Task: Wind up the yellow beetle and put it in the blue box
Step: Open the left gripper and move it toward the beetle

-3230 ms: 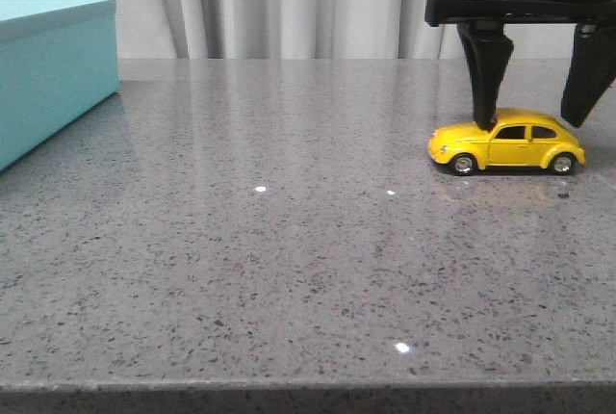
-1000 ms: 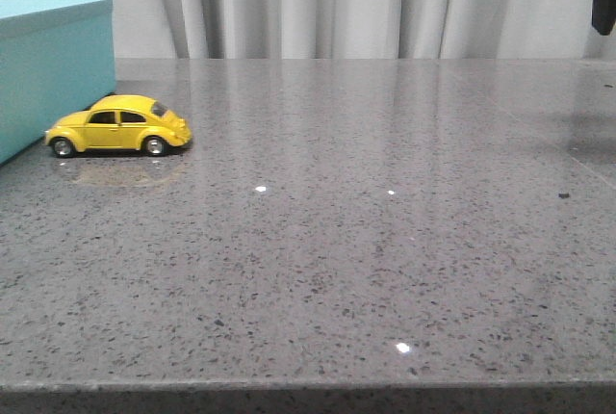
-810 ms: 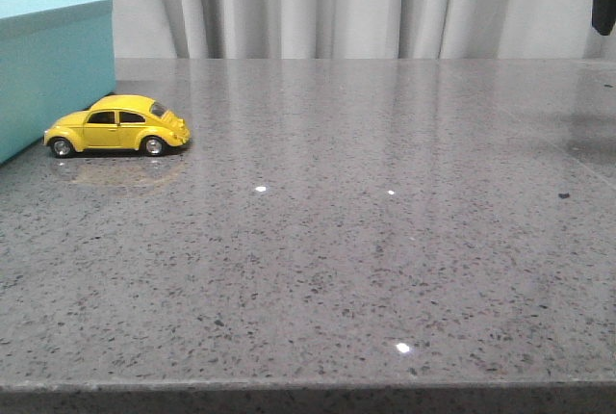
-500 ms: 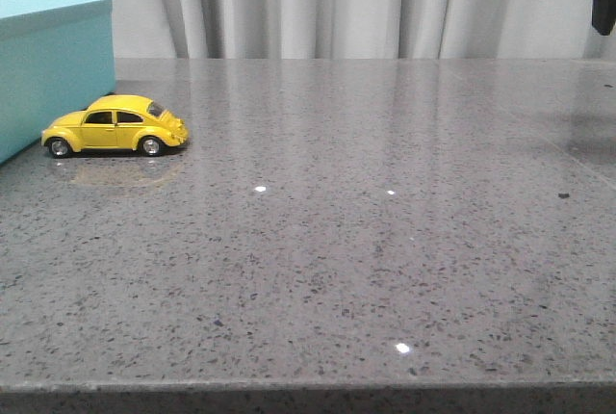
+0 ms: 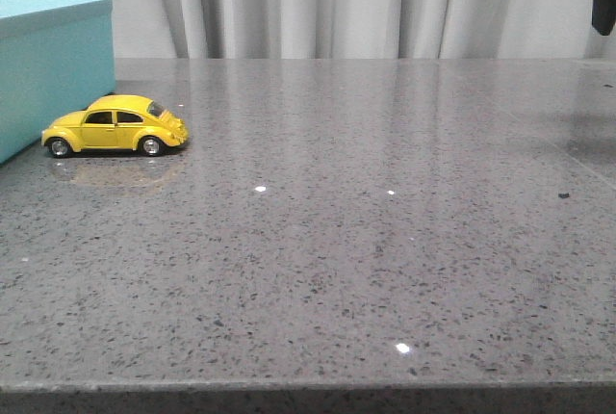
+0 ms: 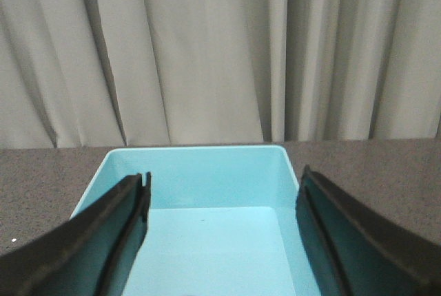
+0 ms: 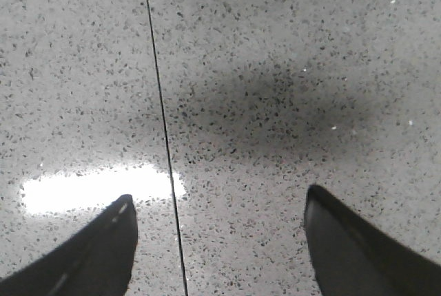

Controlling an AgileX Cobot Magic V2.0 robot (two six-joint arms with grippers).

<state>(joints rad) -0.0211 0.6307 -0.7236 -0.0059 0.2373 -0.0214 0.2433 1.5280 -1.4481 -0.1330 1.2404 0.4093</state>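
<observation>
Sat on all four wheels on the grey speckled table [image 5: 366,260], the yellow beetle [image 5: 114,126], far over on the left in the front view, nose pointing left and side-on to the camera. Stood just beside the near corner of the blue box [image 5: 53,67], its front bumper close to the box wall; could not tell whether the two actually touched. Threw a faint yellowish reflection on the polished stone just below the wheels. Was touched by neither arm. Rose at the left edge of the front view, the box, its paler rim catching the light, with pleated pale curtains [image 5: 327,5] hanging behind the table. Hung above the box's open top, the left gripper [image 6: 224,234], fingers spread wide with nothing between them; looked at a slant through the gap onto the bare turquoise floor and inner walls in the left wrist view. Held likewise wide apart and empty, the right gripper [image 7: 220,241], poised over bare tabletop crossed by a thin dark seam line [image 7: 162,131], with a bright glare patch and a soft shadow on the stone. Showed in the front view only as a dark sliver at the top right corner, well apart from the car.
</observation>
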